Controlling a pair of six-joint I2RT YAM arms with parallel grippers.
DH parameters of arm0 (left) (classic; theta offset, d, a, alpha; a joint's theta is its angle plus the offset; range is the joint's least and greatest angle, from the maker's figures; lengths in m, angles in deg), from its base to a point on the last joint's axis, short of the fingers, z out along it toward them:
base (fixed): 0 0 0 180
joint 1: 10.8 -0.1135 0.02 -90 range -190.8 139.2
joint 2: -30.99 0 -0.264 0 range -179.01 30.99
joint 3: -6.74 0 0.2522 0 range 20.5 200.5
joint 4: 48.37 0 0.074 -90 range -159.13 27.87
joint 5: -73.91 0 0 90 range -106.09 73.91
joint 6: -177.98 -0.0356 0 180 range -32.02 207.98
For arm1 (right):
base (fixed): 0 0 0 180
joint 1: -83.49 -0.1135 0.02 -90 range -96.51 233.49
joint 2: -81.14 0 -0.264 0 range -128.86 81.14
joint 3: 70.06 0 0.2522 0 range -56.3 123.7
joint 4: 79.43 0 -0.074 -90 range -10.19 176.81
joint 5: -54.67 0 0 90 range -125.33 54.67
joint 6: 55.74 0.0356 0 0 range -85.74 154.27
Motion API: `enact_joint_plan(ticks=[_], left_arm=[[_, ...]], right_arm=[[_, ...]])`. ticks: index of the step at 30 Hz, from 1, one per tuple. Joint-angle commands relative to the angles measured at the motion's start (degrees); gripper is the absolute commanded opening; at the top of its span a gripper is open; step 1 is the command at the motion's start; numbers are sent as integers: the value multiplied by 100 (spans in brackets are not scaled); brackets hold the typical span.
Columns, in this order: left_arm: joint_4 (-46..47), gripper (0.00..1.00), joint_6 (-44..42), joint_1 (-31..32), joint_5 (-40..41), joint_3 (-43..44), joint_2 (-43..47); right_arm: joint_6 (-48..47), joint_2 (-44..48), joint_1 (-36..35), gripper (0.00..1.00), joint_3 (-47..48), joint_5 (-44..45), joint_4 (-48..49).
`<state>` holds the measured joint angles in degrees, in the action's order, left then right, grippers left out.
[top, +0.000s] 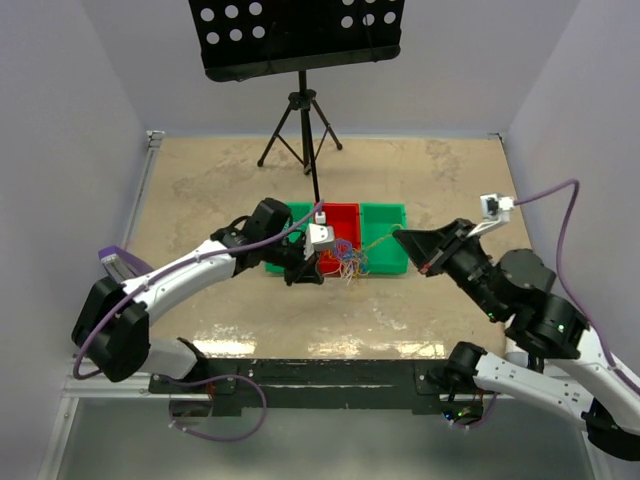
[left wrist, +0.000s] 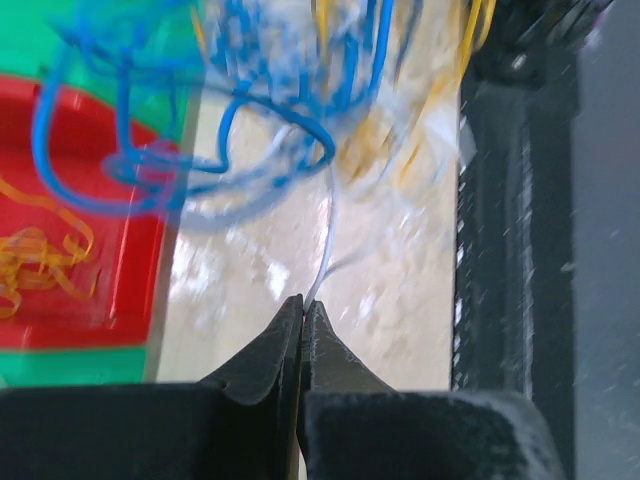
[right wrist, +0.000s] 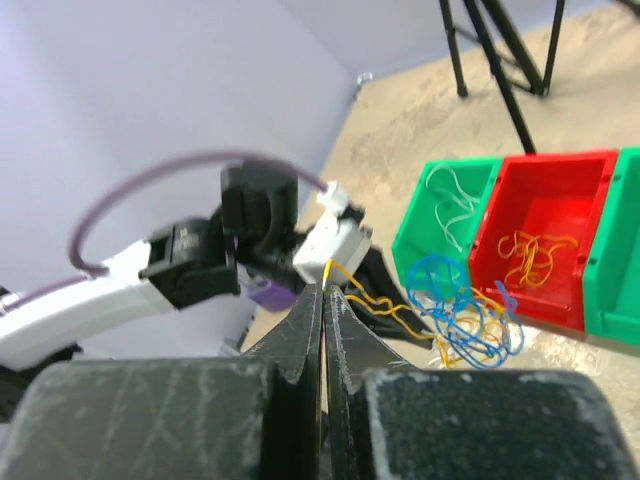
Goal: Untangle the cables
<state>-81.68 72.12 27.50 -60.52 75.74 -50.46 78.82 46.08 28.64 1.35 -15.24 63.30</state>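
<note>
— What carries everything here?
— A table [top: 220,190] with a mottled beige top that looks glossy along its near part.
— And what stands on it?
— Three open bins sit around the middle, touching side by side in one row. The left green bin [top: 302,213] is first, the red bin [top: 340,215] is in the centre, and the right green bin [top: 385,225] is last. Beyond them, toward the far edge, the black tripod [top: 303,105] of a music stand has its feet spread on the top.
— Do the cables [top: 347,262] lie on it?
— They bunch at the red bin's near lip. I cannot tell whether any strand touches the table.
</note>
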Motion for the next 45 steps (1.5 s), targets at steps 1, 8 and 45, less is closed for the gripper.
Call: enact_joint_plan(ticks=[1, 8, 45], left_arm=[[-1111, 0, -1217, -104, 960, -321, 594], [-1666, 0, -2017, -157, 2375, -452, 1034], [-2333, 0, -4014, -174, 5191, -2327, 2652]], right_arm=[[-228, 220, -17, 0, 668, 644, -390], [-316, 378, -17, 0, 1222, 1162, -839], [-1125, 282, -17, 0, 3281, 2552, -1456]])
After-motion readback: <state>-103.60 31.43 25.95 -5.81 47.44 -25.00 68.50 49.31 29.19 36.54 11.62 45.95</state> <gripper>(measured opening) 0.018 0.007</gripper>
